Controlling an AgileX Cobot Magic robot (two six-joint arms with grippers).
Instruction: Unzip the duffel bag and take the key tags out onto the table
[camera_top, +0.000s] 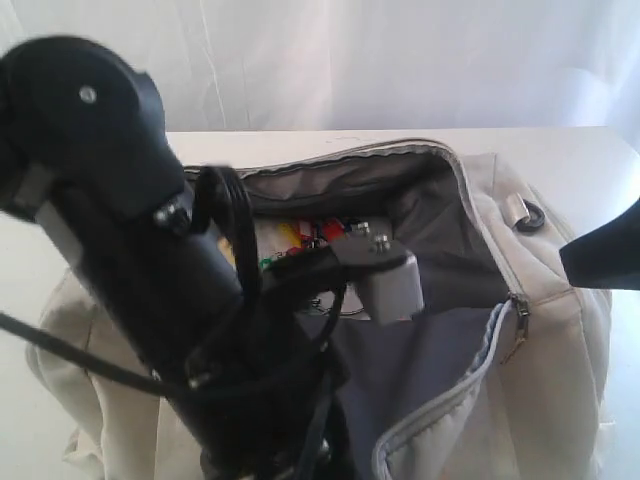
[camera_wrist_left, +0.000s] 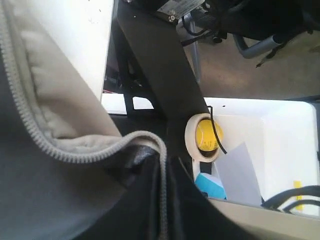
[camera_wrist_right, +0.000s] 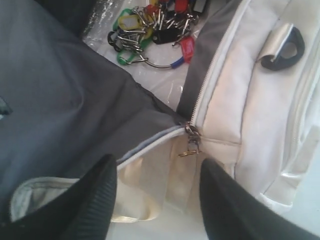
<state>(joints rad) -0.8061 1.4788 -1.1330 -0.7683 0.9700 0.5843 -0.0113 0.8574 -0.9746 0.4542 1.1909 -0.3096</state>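
Observation:
The beige duffel bag (camera_top: 545, 330) lies unzipped on the white table (camera_top: 600, 150), its dark lining showing. The key tags (camera_top: 310, 235), red, green and yellow on a metal ring, rest on the bag's floor (camera_wrist_right: 150, 30). My left arm (camera_top: 130, 250) reaches over the bag's near side. Its gripper (camera_wrist_left: 162, 210) is shut on the grey zipper edge (camera_wrist_left: 65, 152) of the bag's opening flap. My right gripper (camera_wrist_right: 157, 200) is open and hovers over the bag's end, just short of the zipper slider (camera_wrist_right: 191, 141), with nothing between its fingers (camera_wrist_right: 102, 200). In the exterior view it shows only as a dark tip (camera_top: 600, 255).
A dark D-ring (camera_top: 528, 215) on a webbing strap sits at the bag's right end (camera_wrist_right: 282, 47). Past the table's edge the left wrist view shows a tape roll (camera_wrist_left: 202, 137), a white bin with papers (camera_wrist_left: 280, 150) and cables.

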